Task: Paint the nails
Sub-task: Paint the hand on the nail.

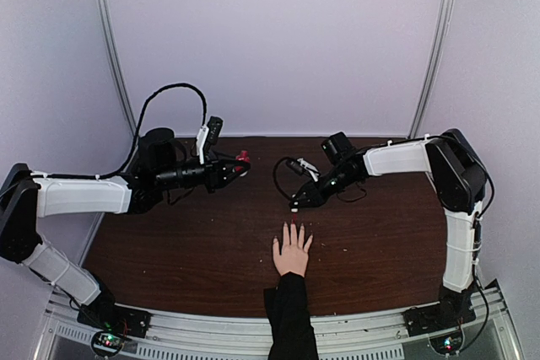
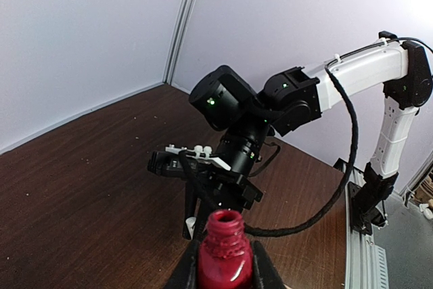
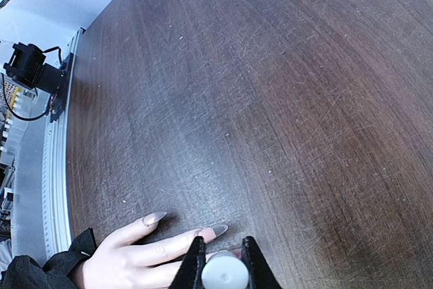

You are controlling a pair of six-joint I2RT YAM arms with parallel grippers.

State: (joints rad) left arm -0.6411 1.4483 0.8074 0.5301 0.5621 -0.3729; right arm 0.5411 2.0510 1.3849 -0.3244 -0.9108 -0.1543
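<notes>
A pale hand (image 1: 292,250) with a black sleeve (image 1: 289,318) lies palm down on the dark wood table (image 1: 186,233), fingers pointing toward the back. My right gripper (image 1: 297,202) hovers just past the fingertips, shut on the white brush cap (image 3: 224,274). In the right wrist view two long bare nails (image 3: 215,231) show left of the cap, and a bit of red shows under it. My left gripper (image 1: 236,163) is shut on the open red polish bottle (image 2: 224,252) and holds it above the table at the left. The bottle also shows from above (image 1: 243,158).
The right arm's wrist (image 2: 230,106) faces the bottle across the table. A black cable (image 1: 173,90) loops above the left arm. A metal rail (image 1: 354,326) runs along the near edge. White walls and poles (image 1: 434,48) close the back.
</notes>
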